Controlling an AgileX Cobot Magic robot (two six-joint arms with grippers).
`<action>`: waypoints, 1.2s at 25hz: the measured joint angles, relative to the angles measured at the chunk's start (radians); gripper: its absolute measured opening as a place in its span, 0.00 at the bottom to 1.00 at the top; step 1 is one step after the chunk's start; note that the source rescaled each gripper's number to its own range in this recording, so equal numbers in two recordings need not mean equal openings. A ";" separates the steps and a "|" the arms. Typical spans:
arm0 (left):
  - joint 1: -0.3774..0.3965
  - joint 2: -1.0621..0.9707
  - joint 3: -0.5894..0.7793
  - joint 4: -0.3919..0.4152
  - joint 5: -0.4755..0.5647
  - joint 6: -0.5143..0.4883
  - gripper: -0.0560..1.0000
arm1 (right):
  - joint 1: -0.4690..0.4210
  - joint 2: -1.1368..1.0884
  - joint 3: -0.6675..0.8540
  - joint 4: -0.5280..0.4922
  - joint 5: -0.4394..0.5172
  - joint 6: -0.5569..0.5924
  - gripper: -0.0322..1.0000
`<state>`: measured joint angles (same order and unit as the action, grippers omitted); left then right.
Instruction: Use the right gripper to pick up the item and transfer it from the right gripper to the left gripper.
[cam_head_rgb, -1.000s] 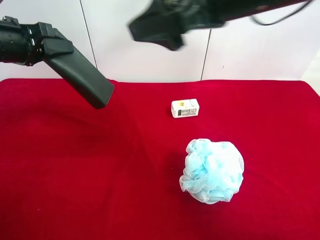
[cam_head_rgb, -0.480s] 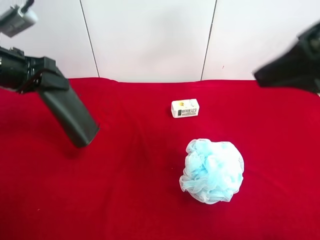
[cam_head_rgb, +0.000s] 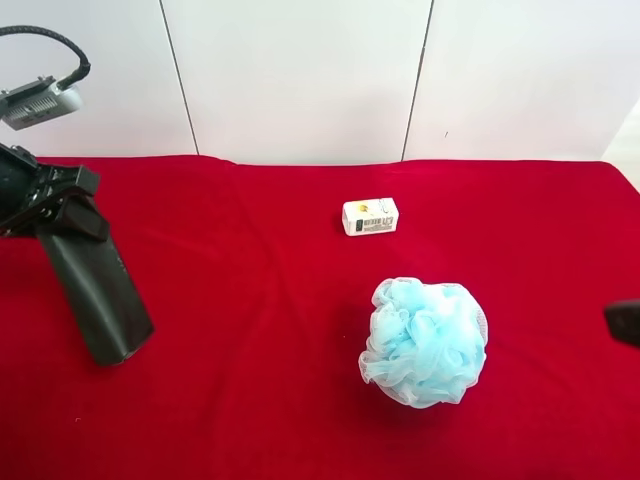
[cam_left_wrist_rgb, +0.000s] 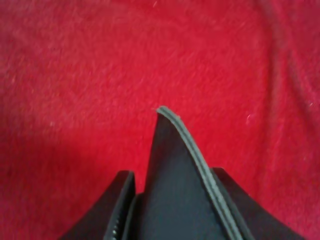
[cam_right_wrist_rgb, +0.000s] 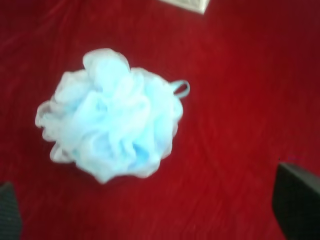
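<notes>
The item, a long dark case, hangs tilted from my left gripper at the exterior high view's left, its free end just above the red cloth. The left wrist view shows the case clamped between the black fingers of the left gripper. My right gripper shows only as a dark tip at the exterior high view's right edge. In the right wrist view, the right gripper is open and empty, with its fingertips wide apart over the cloth.
A pale blue mesh bath puff lies right of centre on the red cloth; it also shows in the right wrist view. A small white printed box stands behind it, its edge showing in the right wrist view.
The left arm has carried the case down and toward the exterior high view's left, and the case now hangs steeper. The right arm swung from top centre to the right edge, nearly out of view.
</notes>
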<state>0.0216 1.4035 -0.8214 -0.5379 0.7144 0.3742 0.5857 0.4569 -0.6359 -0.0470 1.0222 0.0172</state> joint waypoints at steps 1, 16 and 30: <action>0.000 0.000 0.000 0.001 0.012 -0.004 0.05 | 0.000 -0.030 0.020 0.001 0.017 0.017 0.99; 0.000 0.183 -0.015 0.006 0.002 -0.010 0.05 | 0.000 -0.237 0.064 0.024 0.078 0.076 0.99; -0.198 0.326 -0.262 -0.030 0.020 -0.006 0.05 | 0.000 -0.238 0.152 0.034 0.041 0.083 0.99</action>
<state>-0.1768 1.7297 -1.0831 -0.5678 0.7342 0.3680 0.5857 0.2192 -0.4839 -0.0134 1.0632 0.0997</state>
